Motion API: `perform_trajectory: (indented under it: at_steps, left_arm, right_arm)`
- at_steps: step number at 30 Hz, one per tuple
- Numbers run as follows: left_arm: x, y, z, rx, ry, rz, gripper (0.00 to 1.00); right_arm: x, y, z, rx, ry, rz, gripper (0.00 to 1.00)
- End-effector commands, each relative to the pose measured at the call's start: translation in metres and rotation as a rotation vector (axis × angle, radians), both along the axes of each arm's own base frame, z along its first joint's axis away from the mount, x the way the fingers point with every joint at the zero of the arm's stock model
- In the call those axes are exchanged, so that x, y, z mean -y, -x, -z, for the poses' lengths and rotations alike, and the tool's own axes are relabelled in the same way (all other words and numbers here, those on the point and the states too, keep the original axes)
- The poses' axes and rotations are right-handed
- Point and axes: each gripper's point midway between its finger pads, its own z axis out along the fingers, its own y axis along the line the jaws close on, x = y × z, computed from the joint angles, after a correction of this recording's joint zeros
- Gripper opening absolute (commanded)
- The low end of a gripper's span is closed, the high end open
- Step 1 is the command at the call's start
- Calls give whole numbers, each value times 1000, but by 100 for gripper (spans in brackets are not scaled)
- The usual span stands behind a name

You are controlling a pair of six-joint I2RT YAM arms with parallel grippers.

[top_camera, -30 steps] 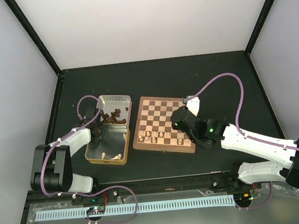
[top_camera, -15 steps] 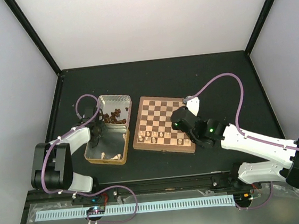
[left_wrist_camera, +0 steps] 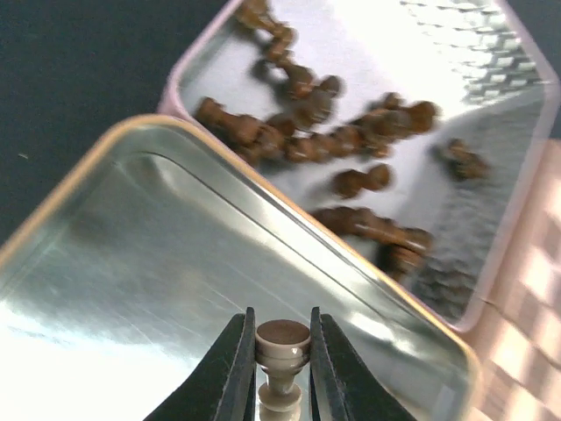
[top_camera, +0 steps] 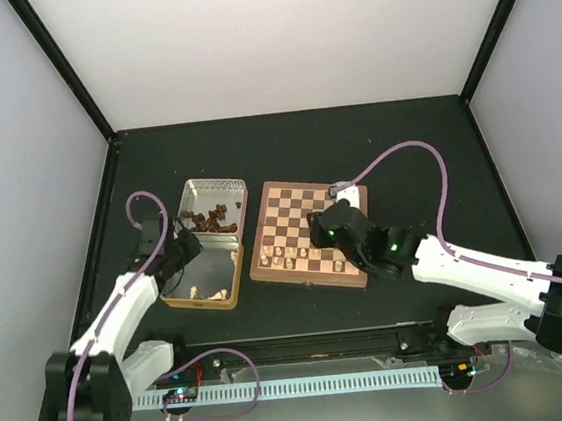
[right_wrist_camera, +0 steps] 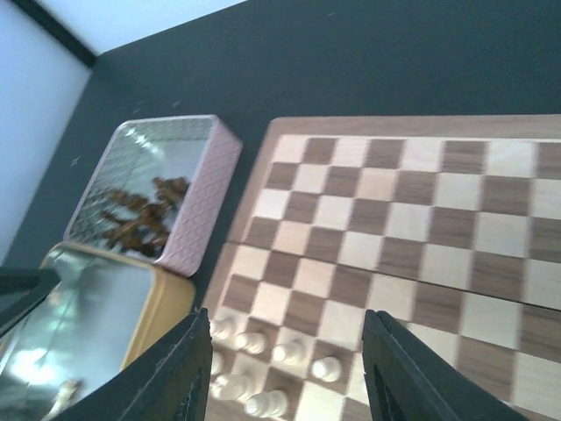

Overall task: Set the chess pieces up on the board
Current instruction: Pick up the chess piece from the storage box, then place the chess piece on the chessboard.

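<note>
On my left wrist view the left gripper (left_wrist_camera: pixel 281 326) is pinched narrow on one pale piece (left_wrist_camera: pixel 282 349). The piece stands upright between the two fingers with a brown disc at its top end. It sits above the near tin half (left_wrist_camera: pixel 131 254), toward that tin's far edge, and I cannot tell whether it is off the shiny floor. Just beyond, touching along a shared edge, the far tin half (top_camera: pixel 210 183) holds a loose heap of dark chessmen (left_wrist_camera: pixel 351 140), well apart from the gripped piece. A couple of loose pale pieces (top_camera: pixel 195 292) lie by the near edge of the near tin half. Both tins sit on the dark table (top_camera: pixel 354 142) just beside the left edge of the board (top_camera: pixel 306 208). My right gripper (right_wrist_camera: pixel 287 326) hangs over the middle of the board with its fingers spread wide and nothing between them. Below the gap, a cluster of pale chessmen (right_wrist_camera: pixel 285 353) stands on the squares of the two nearest rows, none touching either finger. The rest of the board's squares that I can see are bare.
</note>
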Motion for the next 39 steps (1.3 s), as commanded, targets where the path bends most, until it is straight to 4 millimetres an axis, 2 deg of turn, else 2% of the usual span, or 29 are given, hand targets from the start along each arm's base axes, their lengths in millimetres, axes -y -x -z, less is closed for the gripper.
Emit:
perform_trajectory:
  at_steps: [1,3,8,11,14,21,29,35,39]
  left_arm:
    - [38,18,-31,46,254,68,9]
    - [52,20,-50,83,347,99,9]
    - [86,28,-85,90,586,181,9]
    - [105,33,-101,82,723,233,10]
    - [117,36,-110,50,828,253,10]
    - [140,40,-122,-13,991,286,10]
    - [148,41,-131,-33,1046,275,10]
    - [149,43,-128,-48,1053,256,10]
    - [150,44,-128,-49,1056,253,9]
  right_arm:
    - [-50,11,-13,55,-123,-261,50]
    - [-71,17,-17,63,-155,-369,57]
    - [-118,27,-14,21,-189,-566,61]
    - [-136,31,-14,6,-218,-635,61]
    - [-147,32,-17,15,-244,-671,61]
    - [-162,29,-18,28,-217,-703,58]
    - [-166,24,-8,20,-152,-665,51]
    - [-165,17,-6,23,-135,-631,41]
    - [-168,16,-4,18,-129,-629,37]
